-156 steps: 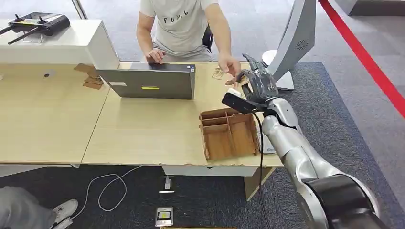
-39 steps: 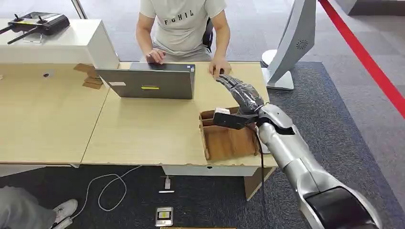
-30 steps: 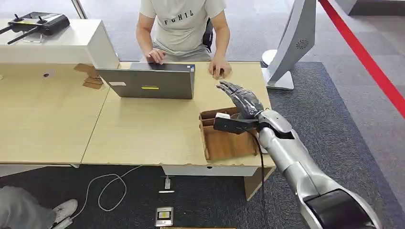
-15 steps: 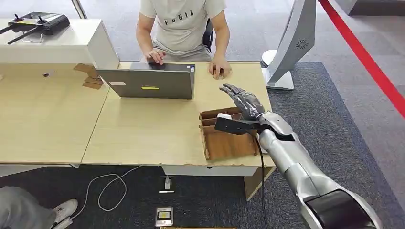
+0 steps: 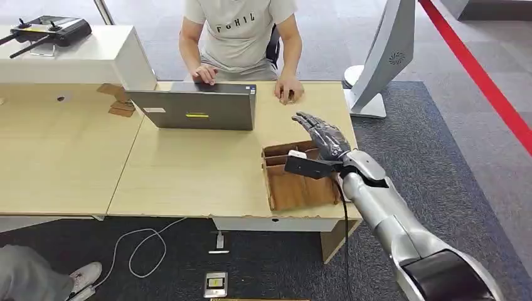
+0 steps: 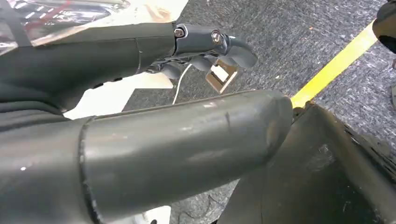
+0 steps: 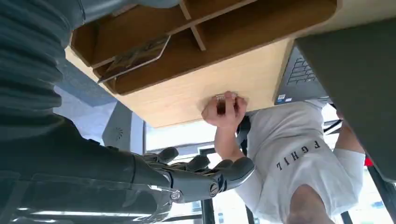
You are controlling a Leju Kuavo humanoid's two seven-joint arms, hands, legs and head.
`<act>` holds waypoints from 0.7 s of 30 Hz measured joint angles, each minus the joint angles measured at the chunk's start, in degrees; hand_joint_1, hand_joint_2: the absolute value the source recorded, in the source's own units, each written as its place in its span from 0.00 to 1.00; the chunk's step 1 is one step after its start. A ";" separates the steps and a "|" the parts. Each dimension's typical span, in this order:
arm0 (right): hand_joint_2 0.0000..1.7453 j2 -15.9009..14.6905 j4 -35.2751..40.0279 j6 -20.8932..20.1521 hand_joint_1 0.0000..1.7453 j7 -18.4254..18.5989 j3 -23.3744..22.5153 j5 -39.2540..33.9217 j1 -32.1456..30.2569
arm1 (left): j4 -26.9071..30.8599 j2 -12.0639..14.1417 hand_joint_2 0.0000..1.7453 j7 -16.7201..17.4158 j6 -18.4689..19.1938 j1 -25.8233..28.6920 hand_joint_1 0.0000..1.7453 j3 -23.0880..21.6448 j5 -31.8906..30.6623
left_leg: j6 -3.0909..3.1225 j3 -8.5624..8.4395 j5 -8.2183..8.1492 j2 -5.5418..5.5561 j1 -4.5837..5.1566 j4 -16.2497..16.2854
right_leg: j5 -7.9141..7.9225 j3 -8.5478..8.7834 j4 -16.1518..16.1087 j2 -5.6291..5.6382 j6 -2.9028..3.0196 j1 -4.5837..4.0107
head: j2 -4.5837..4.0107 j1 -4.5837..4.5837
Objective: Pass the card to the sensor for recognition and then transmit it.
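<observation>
Head view first: what is the right hand (image 5: 323, 135) doing?

– It hangs just above the wooden tray (image 5: 270, 188) on the worktop (image 5: 188, 169). Its fingers are spread wide and it holds nothing.

– So where is the card?

– I think it is the small thing (image 7: 225, 97) under the person's hand (image 5: 290, 93), at the far edge of the worktop beside the laptop (image 5: 201, 110). It is too small to be sure.

– Why is the right hand open?

– My guess is that the card was handed over, so the hand has nothing left to hold.

– What changed?

– A few seconds ago the right hand was up by the person's reaching hand. Now it has pulled back and sunk lower over the tray, and the person's hand is back on the worktop.

– And the left hand (image 6: 201, 39)?

– It hangs down by the floor – loose, with nothing in it.
</observation>
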State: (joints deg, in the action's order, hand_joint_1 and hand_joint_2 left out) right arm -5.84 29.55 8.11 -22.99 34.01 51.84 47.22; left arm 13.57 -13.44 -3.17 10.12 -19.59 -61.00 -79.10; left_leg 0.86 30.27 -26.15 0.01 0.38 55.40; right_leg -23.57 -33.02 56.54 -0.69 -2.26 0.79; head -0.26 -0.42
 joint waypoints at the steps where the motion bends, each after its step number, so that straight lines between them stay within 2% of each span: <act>1: 1.00 0.00 -0.13 0.07 0.00 0.00 0.11 -0.07 -0.04 | 0.00 0.00 0.00 0.00 0.00 0.00 0.00 0.00 0.00 | 0.00 0.00 0.00 0.00 0.00 0.00 | 0.00 0.00 0.00 0.00 0.00 0.00 | 0.00 0.00; 21: 1.00 -0.35 -1.05 1.14 0.00 0.42 0.79 -0.31 -0.31 | 0.00 0.00 0.00 -0.09 -0.35 0.02 0.00 0.00 -0.09 | 0.00 0.00 0.00 0.00 0.00 0.00 | 0.00 0.00 0.00 0.00 0.00 0.00 | 0.00 0.00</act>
State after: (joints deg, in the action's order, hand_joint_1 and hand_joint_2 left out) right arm -6.19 28.50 9.25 -22.58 34.80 51.54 46.92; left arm 13.57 -13.44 -3.26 9.77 -19.57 -61.00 -79.19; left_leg 0.86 30.27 -26.16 0.01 0.38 55.39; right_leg -23.57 -33.01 56.54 -0.69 -2.26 0.79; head -0.26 -0.42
